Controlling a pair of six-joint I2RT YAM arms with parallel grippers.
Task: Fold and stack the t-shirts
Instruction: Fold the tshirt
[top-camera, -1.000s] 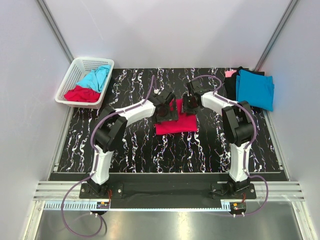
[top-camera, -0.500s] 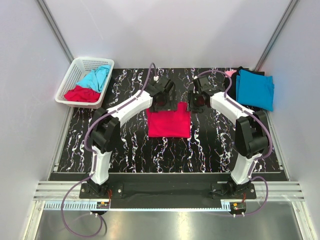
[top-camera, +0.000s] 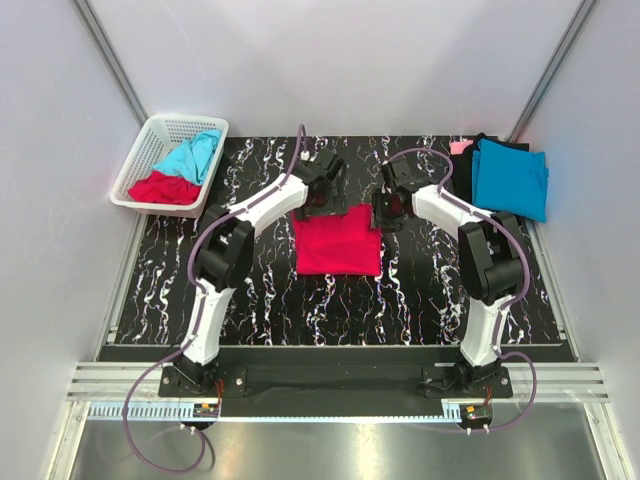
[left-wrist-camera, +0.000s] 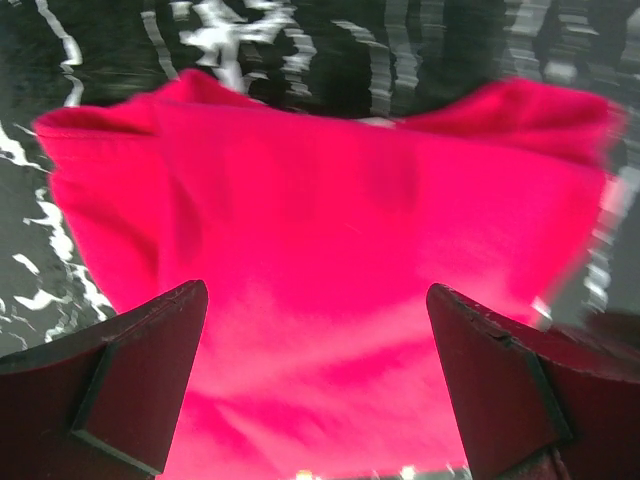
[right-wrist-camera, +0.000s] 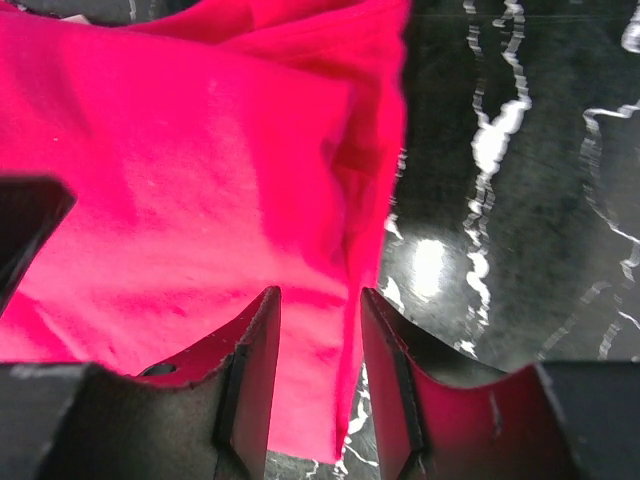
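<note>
Two white-and-black robot arms are standing at the near edge of a black, white-veined, marble-patterned tabletop (top-camera: 160, 300). The left arm (top-camera: 222, 262) and the right arm (top-camera: 488, 268) are both reaching away toward the middle of the table.

Between them, a crimson red cloth t-shirt (top-camera: 337, 247), folded into a rough rectangle, is lying flat on the tabletop, slightly left of centre.

The left gripper (top-camera: 322, 200) is hovering at the folded shirt's far left corner. In its wrist view, the left gripper (left-wrist-camera: 315, 300) is holding its dark fingers (left-wrist-camera: 130, 390) wide apart with nothing between them, and the red cloth is spreading out below and beyond.

The right gripper (top-camera: 388, 210) is sitting just beside the far right corner. Seen from its own wrist, the right gripper (right-wrist-camera: 320, 300) is keeping only a narrow gap between its fingers (right-wrist-camera: 250, 380). The shirt's right edge is showing through that gap, under the pads rather than pinched by them.

At the far left, a white plastic lattice basket (top-camera: 170, 128) is holding a crumpled turquoise blue shirt (top-camera: 192, 155) and a bunched crimson shirt (top-camera: 160, 188).

At the far right, a folded turquoise blue t-shirt (top-camera: 512, 178) is lying on top of a black folded garment (top-camera: 462, 175). A sliver of pale pink cloth (top-camera: 460, 147) is peeking out at the stack's far edge.
</note>
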